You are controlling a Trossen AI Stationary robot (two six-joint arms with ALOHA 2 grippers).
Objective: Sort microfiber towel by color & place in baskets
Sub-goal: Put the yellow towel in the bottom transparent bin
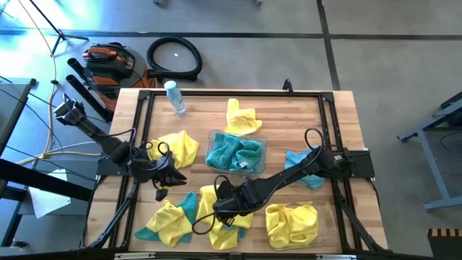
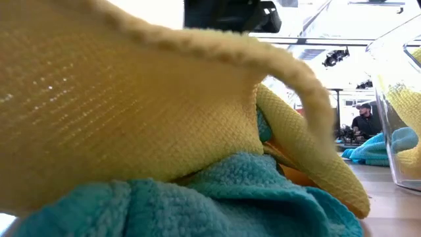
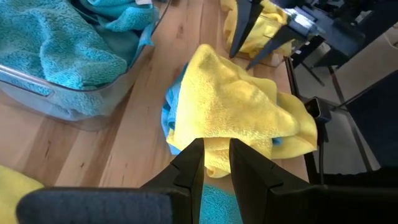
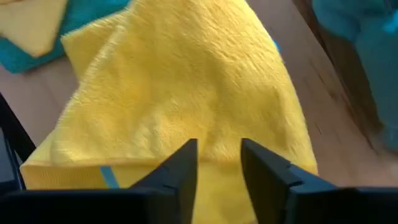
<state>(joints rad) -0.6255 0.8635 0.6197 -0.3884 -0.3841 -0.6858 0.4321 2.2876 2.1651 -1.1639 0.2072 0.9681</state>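
A yellow towel point(image 1: 209, 198) lies on a teal one point(image 3: 169, 118) at the table's near middle. My right gripper point(image 1: 218, 208) reaches in from the right and stands over it, part open. In the low view the yellow towel point(image 2: 131, 99) rises in a peak. My left gripper point(image 1: 173, 178) hovers to the pile's left, and its fingers point(image 3: 193, 168) are a narrow gap apart and hold nothing. The centre basket point(image 1: 261, 141) holds teal towels point(image 1: 234, 153). The near-right basket point(image 1: 321, 206) holds yellow towels point(image 1: 291, 222). My right gripper point(image 4: 219, 162) opens its two fingers above the yellow towel, coming from above and pointing down. The cloth point(image 4: 217, 146) lies below the fingers. The towel stands up in a peak point(image 3: 204, 53), and its lower part rests on the teal towel.
Loose towels lie around: a yellow one point(image 1: 242, 115) far of the centre basket, a yellow one point(image 1: 177, 148) by my left arm, a teal one point(image 1: 303, 172) under my right arm, and a yellow and teal heap point(image 1: 170, 220) near left. A clear bottle point(image 1: 175, 97) lies far left. A person point(image 2: 365, 118) sits in the room behind.
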